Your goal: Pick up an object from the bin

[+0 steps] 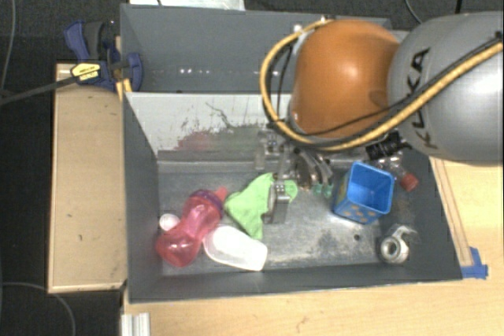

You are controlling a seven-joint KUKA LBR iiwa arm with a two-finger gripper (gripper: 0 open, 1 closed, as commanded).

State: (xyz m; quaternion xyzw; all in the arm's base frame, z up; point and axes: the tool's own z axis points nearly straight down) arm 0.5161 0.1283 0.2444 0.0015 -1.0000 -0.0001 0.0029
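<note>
Apparently the fingers point(277, 199) are down at the right edge of the crumpled green thing point(250, 206) in the middle of the bin point(142, 193), probably because that edge lies free, away from the pink bottle point(189, 228); how open they are I cannot tell.

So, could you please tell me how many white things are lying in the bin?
2: a small white round thing left of the pink bottle, and a white plastic container just right of that bottle. More may be hidden under the arm.
</note>
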